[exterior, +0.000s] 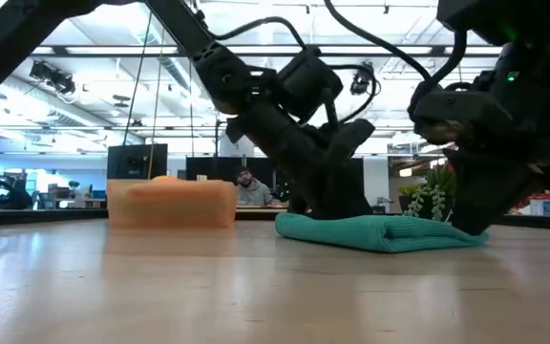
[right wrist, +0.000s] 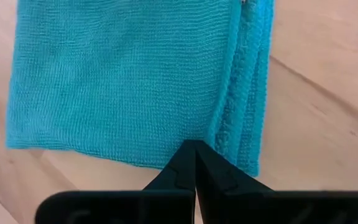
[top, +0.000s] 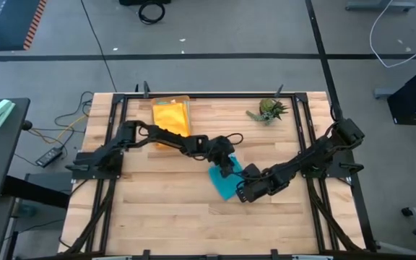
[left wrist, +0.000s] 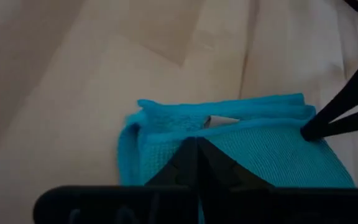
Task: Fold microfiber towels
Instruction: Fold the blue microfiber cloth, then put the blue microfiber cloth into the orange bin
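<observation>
A teal microfiber towel lies folded in several layers on the wooden table near its middle, and also shows in the low view. My left gripper is shut over the towel's far part, its tips on the top layer. My right gripper is shut at the towel's right edge, beside the stacked hems. A yellow towel lies in the orange tray at the far left. My left gripper sets its shut fingertips on the towel's top layer, near one short end, slanting down from the table's far left. The towel lies flat on the table. I cannot tell whether any cloth is caught between the fingers. My right gripper touches the towel with its shut fingertips at the edge, next to the stacked hems. It comes slanting down from the table's right side. The towel lies flat on the table, and no cloth shows between the fingers.
The orange tray also shows at the left of the low view. A small spiky green plant stands at the far right of the table. Bare wood lies on the near side of the towel.
</observation>
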Action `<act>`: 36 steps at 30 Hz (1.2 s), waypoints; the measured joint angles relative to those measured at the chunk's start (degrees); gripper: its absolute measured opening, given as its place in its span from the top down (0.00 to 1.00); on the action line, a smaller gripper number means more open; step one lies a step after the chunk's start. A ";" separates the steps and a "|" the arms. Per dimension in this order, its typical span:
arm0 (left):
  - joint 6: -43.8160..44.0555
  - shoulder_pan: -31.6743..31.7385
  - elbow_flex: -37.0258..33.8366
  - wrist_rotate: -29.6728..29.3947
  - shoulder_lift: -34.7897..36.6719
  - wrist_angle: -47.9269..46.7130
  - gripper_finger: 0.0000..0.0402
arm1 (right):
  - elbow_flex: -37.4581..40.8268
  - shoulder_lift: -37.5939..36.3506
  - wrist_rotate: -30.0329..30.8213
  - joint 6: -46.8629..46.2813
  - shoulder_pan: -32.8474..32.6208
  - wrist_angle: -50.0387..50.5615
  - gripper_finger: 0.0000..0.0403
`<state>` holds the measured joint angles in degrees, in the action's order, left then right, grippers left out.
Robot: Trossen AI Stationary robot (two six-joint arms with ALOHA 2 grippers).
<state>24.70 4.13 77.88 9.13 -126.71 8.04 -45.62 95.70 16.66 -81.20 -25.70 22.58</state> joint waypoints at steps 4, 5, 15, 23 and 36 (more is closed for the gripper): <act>-0.33 0.96 -0.07 -0.25 3.76 -1.01 0.97 | 0.04 -0.23 -0.04 5.22 1.24 0.48 0.99; -1.04 1.00 0.10 -0.30 5.10 -1.56 0.95 | 0.11 -0.47 -0.09 7.42 1.77 0.79 0.99; -3.56 -4.18 -10.25 -3.81 18.83 -12.91 0.98 | 0.21 -1.44 -3.80 32.64 10.75 1.14 0.99; 17.18 -12.72 -34.06 -15.89 34.55 2.60 0.92 | 0.41 -1.45 -5.16 59.14 19.65 -5.72 0.99; 31.98 -12.49 -39.92 -17.06 36.71 3.30 0.83 | -14.77 -1.80 -6.43 52.10 25.93 5.21 0.95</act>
<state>56.68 -8.36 37.95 -7.93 -90.00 11.34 -60.38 93.91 10.23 -29.10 0.24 27.79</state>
